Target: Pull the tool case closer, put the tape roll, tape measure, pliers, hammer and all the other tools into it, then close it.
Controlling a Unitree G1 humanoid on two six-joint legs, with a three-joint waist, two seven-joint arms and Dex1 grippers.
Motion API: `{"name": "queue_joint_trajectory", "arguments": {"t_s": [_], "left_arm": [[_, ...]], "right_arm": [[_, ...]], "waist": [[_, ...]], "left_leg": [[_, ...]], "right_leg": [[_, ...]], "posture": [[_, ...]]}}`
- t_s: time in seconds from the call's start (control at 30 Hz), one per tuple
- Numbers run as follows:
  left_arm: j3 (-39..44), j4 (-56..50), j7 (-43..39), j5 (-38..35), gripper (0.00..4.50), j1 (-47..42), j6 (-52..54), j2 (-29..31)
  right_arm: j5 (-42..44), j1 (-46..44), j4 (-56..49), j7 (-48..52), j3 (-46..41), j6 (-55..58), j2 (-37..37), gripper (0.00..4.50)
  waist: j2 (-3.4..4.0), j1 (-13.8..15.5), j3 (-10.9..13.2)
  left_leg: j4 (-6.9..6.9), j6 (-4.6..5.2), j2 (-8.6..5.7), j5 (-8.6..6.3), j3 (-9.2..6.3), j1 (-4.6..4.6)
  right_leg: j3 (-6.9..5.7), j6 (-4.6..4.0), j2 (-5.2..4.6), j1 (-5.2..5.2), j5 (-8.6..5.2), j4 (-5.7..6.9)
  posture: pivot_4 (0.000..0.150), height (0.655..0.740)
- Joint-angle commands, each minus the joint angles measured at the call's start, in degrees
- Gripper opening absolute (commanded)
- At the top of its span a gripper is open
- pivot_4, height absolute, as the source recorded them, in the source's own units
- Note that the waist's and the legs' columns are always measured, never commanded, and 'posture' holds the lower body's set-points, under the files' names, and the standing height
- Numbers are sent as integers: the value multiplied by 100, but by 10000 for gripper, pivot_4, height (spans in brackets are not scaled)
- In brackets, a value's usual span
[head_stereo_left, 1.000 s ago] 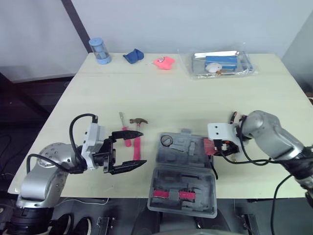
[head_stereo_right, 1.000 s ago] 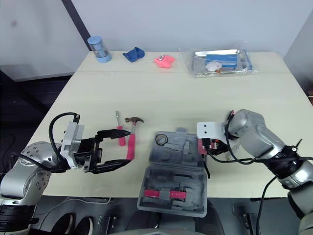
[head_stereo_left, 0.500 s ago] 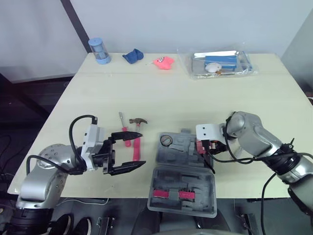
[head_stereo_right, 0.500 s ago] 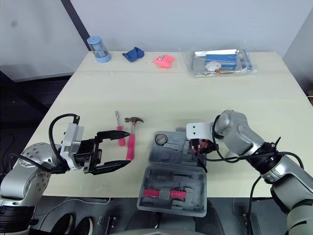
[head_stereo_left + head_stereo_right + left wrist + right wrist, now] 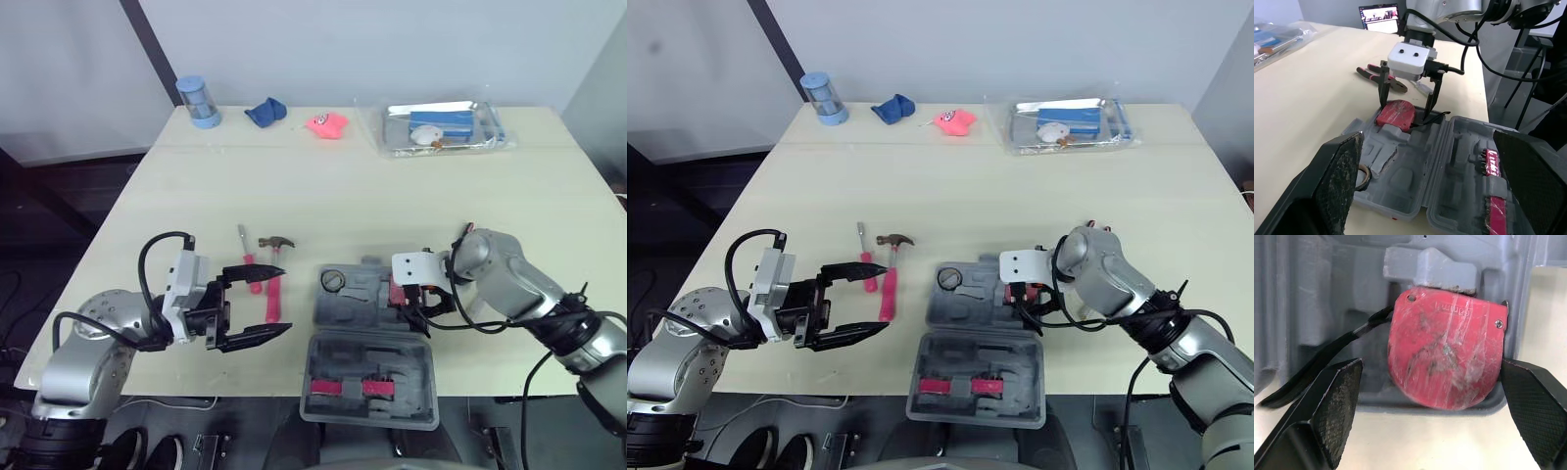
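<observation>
At the lower centre of the head view, the tool case (image 5: 364, 328) lies open on the worktop (image 5: 323, 186), close to the front edge, so you can count the pull as done. Its far tray carries the tape roll (image 5: 334, 281) in the upper left pocket. The red tape measure (image 5: 1447, 352) sits in the right-hand corner pocket, its black strap trailing across the tray. A red bit holder (image 5: 349, 389) sits in the near half.

The right pincer (image 5: 411, 298) stands over that corner with its fingers spread wide to either side of the tape measure, clamping nothing. I judge that tool as placed.

Outside the case, four tools remain. In the left wrist view the pliers (image 5: 1382, 78) and a pale tool lie on the bare worktop just beyond the right pincer. To the left of the case in the head view you have the hammer (image 5: 273, 284), its pink handle pointing toward the front edge. A small pink-handled screwdriver (image 5: 863, 243) lies just beside it.

The left pincer (image 5: 282, 298) hovers at the lower left, near the hammer's handle, with its fingers wide apart and empty.

By my reckoning you are less than halfway. Two named tools are in, while the pliers, pale tool, hammer and screwdriver are yet to go in. Only then can the case be shut.
</observation>
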Motion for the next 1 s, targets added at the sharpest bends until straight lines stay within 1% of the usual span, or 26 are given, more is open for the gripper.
{"name": "queue_joint_trajectory", "arguments": {"t_s": [0.03, 0.13, 0.2, 0.27, 0.33, 0.37, 0.4, 0.43, 0.7, 0.83, 1.0], "left_arm": [[110, -129, -13, -75, 45000, 7, -57, 11], [104, -132, -10, -76, 45000, -5, -49, 14], [98, -128, -10, -78, 45000, -23, -44, 15], [79, -120, -12, -80, 45000, -55, -37, 11], [60, -120, -12, -80, 45000, -78, -35, 4], [48, -117, -10, -80, 45000, -95, -32, -1], [39, -115, -11, -79, 45000, -105, -33, -6], [28, -113, -10, -77, 45000, -116, -34, -11], [-25, -56, -48, -66, 45000, -207, -37, -31], [-26, -27, -73, -59, 45000, -244, -33, -29], [-10, -16, -87, -54, 45000, -264, -21, -20]], "right_arm": [[353, -7, -608, 128, -654, 136, -243, 44788], [720, 211, -707, -63, -1130, 153, -156, 44788], [946, 468, -588, -262, -1473, -128, -85, 44788], [1279, 824, -457, -508, -1917, -354, 94, 39573], [1514, 1124, -348, -691, -2208, -724, 227, 31737], [1640, 1283, -299, -729, -2319, -869, 283, 25786], [1727, 1419, -239, -847, -2433, -963, 363, 23182], [1806, 1546, -132, -952, -2534, -1206, 441, 19347], [2612, 2477, 789, -1204, -3213, -2758, 1138, 19347], [2901, 2630, 1338, -1178, -3367, -3332, 1431, 19347], [2935, 2736, 2206, -1017, -3350, -4023, 1580, 19347]], "waist": [[-2, 0, -1], [-3, -8, -2], [-3, -8, -2], [-5, 2, -3], [-5, 2, -3], [-5, 2, -3], [-5, 3, -3], [-6, 2, -4], [-8, -9, -5], [-7, -11, -4], [-7, -19, -5]], "left_leg": [[2, 0, 0, 0, 0, -15], [3, 0, 0, 0, -3, -19], [2, 0, 0, 0, -3, -20], [2, 0, 0, 0, -2, -23], [4, 0, -1, 0, 0, -25], [5, 0, -2, 0, -1, -27], [5, 0, -2, 0, -1, -27], [5, 0, -2, 0, -2, -27], [5, 0, -1, 0, -2, -24], [7, 0, -2, 1, 2, -24], [6, 0, -1, 1, 4, -16]], "right_leg": [[0, 0, 0, -18, 0, 3], [-2, 0, 1, -21, 1, 3], [-3, 0, 1, -21, 1, 3], [-2, 0, 0, -22, 1, 3], [-2, 0, -2, -22, 1, 2], [-2, 0, -2, -23, 1, 3], [-2, 0, -2, -23, 1, 3], [-2, 0, -2, -23, 1, 3], [-2, 0, 0, -22, 1, 7], [0, 1, -1, -22, 1, 8], [4, 0, 1, -22, 1, 16]], "posture": [[1500, 7400], [1500, 7400], [1500, 7400], [1500, 7400], [1500, 7400], [1500, 7400], [1500, 7400], [1500, 7400], [1500, 7400], [1500, 7400], [1500, 7400]]}}
